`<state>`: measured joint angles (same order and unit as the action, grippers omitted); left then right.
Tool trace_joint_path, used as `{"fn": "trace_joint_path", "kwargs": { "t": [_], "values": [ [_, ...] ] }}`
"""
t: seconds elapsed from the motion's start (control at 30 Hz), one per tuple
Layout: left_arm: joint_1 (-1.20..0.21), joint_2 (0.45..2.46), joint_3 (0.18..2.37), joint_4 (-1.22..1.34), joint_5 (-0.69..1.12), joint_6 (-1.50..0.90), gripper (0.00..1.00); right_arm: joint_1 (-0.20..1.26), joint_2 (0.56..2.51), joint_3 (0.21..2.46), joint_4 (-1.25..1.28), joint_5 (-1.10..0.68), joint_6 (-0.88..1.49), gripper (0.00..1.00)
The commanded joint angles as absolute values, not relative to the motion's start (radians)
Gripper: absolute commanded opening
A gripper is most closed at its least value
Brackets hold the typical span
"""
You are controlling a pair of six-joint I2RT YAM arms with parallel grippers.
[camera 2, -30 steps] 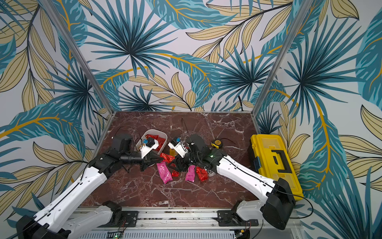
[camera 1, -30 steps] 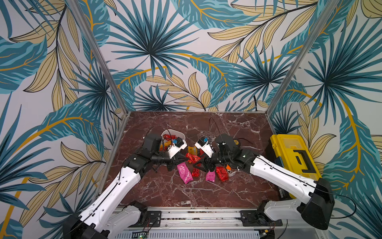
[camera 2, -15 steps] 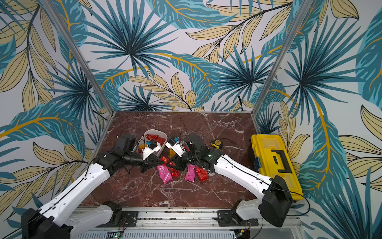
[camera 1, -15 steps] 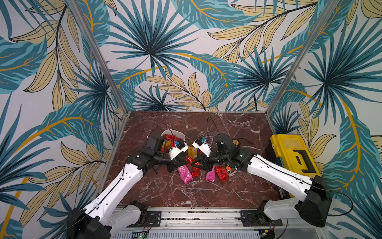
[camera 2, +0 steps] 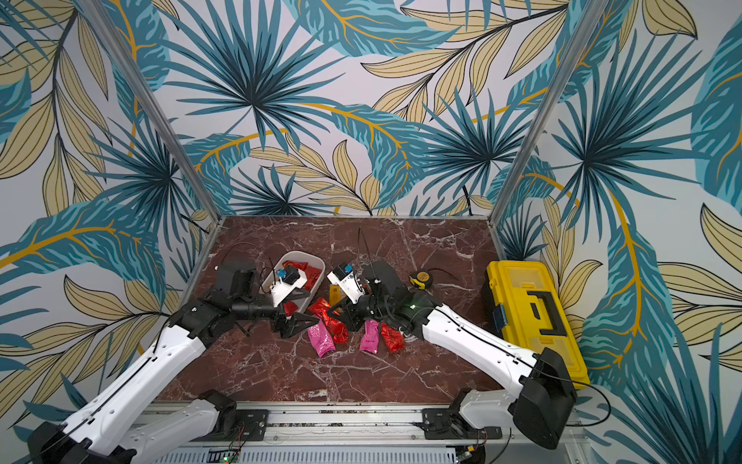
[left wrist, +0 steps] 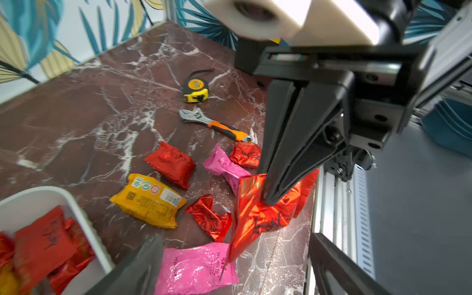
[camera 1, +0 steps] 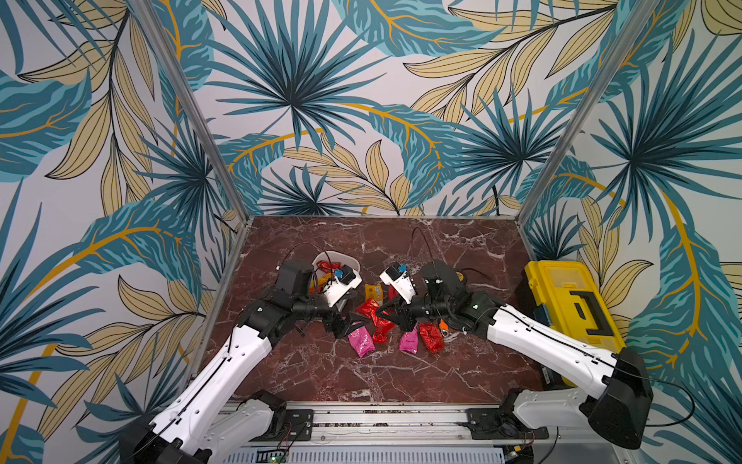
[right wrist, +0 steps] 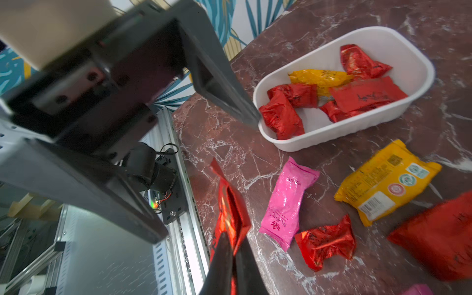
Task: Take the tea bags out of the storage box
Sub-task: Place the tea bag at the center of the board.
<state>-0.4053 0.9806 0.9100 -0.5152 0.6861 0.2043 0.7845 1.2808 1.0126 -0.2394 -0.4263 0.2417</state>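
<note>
Pinches a red tea bag [left wrist: 258, 217] in the closed right gripper [left wrist: 268, 201], likely for the loose tea bags [right wrist: 288, 201] right of the storage box [right wrist: 332, 136]. Holds the left gripper [left wrist: 235, 237] spread wide, empty, just beside.

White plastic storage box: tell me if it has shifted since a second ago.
No. The white plastic storage box sits just as far from the yellow plastic toolbox in a top view.

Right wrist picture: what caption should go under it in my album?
Right gripper pinches a red tea bag; other tea bags wait in the white storage box.
</note>
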Motion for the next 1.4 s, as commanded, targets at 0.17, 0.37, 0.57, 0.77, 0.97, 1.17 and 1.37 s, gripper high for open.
{"fn": "trace_joint_path", "kwargs": {
  "t": [0.17,0.37,0.57,0.77,0.97,1.17,1.37],
  "values": [
    [-0.405,0.91,0.75,-0.108,0.206,-0.426,0.99,0.797,1.191,0.777,-0.115,-0.099,0.758,0.07],
    [-0.382,0.926,0.713,-0.216,0.0,-0.698,0.95,0.916,1.243,0.674,-0.039,-0.021,0.951,0.07],
    [-0.322,0.93,0.711,-0.345,-0.015,-0.794,0.91,1.022,1.36,0.688,-0.07,0.009,0.972,0.07],
    [-0.288,0.93,0.695,-0.391,-0.026,-0.827,0.86,1.055,1.465,0.701,-0.064,-0.008,1.002,0.09],
    [-0.281,0.951,0.705,-0.438,-0.066,-0.838,0.84,1.055,1.455,0.711,-0.124,0.044,1.008,0.25],
    [-0.279,1.017,0.738,-0.459,-0.064,-0.831,0.83,1.055,1.335,0.708,-0.186,0.146,1.006,0.45],
    [-0.28,1.137,0.769,-0.382,0.075,-0.926,0.8,1.054,1.213,0.756,-0.254,0.297,0.886,0.48]
  ]
}}
